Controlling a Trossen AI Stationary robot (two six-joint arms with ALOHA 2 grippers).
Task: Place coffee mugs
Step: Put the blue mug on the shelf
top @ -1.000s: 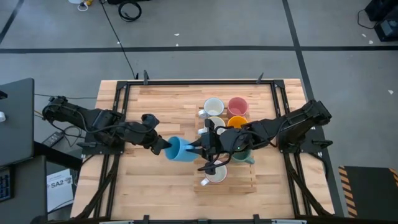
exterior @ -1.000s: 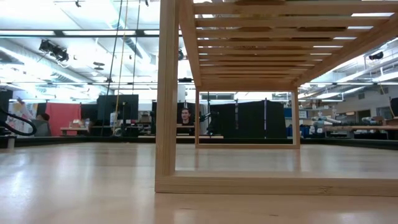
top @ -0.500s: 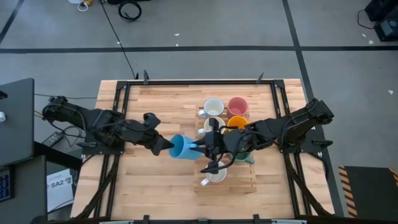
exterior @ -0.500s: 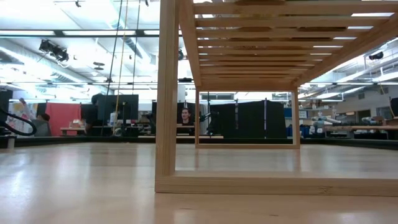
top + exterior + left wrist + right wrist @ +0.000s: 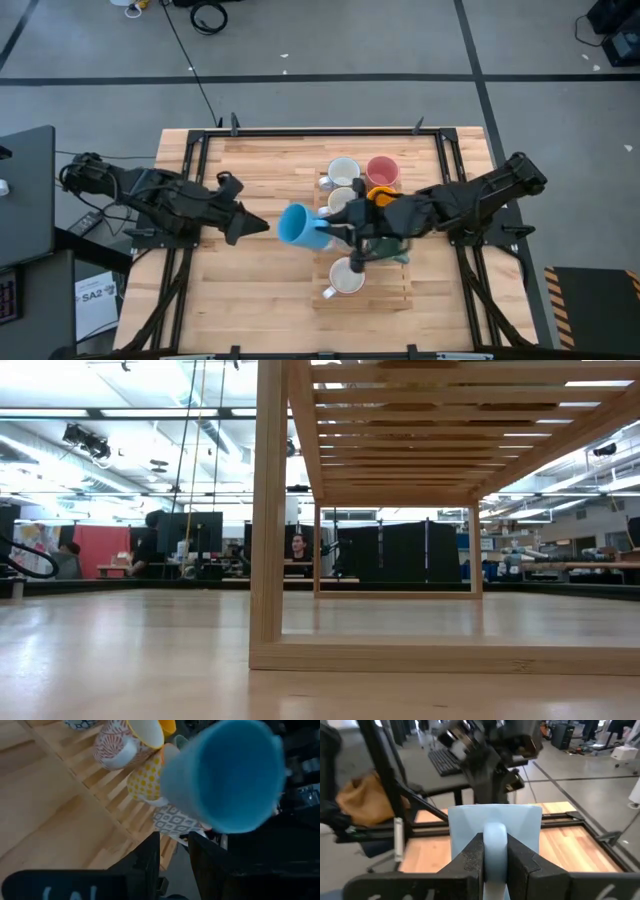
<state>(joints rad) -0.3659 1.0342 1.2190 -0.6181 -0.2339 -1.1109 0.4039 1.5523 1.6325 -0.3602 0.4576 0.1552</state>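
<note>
Near the table's middle, your right gripper (image 5: 335, 228) is pinching the blue mug (image 5: 297, 224) by its handle, at nine o'clock of the rack (image 5: 385, 292), so it tips sideways. Your left gripper (image 5: 252, 226) is waiting partly open, holding nothing.

"SA2" on a white sheet (image 5: 97, 296) beside the table.

Grey concrete floor (image 5: 400, 40) crossed by dark tape lines; beyond, ceiling strip lights (image 5: 60, 412), black partitions (image 5: 400, 550), perhaps monitors.
</note>
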